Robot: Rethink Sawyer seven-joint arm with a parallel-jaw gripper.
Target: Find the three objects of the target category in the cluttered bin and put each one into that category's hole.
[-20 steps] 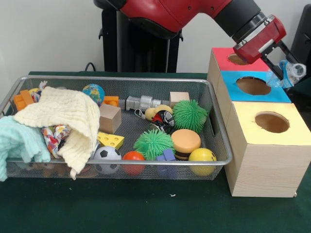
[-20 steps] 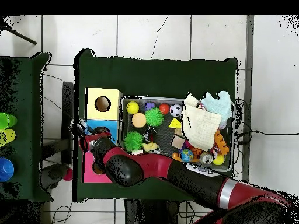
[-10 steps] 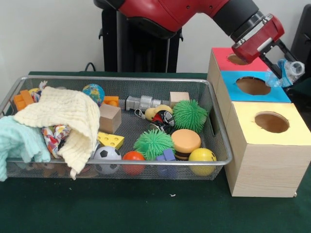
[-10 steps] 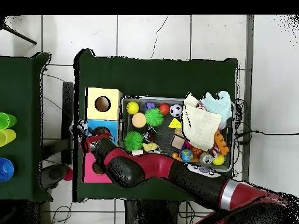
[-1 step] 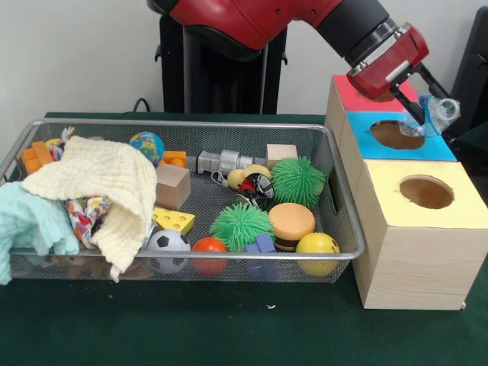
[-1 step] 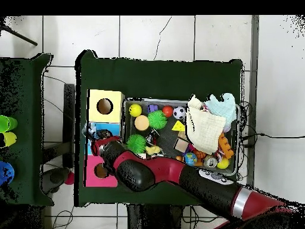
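My gripper (image 5: 424,116) is shut on a crumpled clear plastic bottle (image 5: 440,111) with a blue band around it. It hangs just above the right rim of the blue box's hole (image 5: 396,135). The red box (image 5: 349,90) lies behind the blue one, and the yellow box with its hole (image 5: 427,191) lies in front. In the overhead view the red wrist (image 6: 105,145) covers part of the blue box (image 6: 111,127), and the bottle shows beside the gripper at the box's edge. The wire bin (image 5: 191,123) holds the clutter.
The bin holds two green spiky balls (image 5: 297,181), a toy burger (image 5: 290,223), a yellow ball (image 5: 317,245), a soccer ball (image 5: 168,244), wooden blocks (image 5: 173,185), a metal part (image 5: 223,161), and cream (image 5: 107,183) and mint cloths (image 5: 30,221) on the left.
The gripper has carried the bottle leftward from beyond the boxes' right side to the edge of the blue hole. The bin's contents have not moved.
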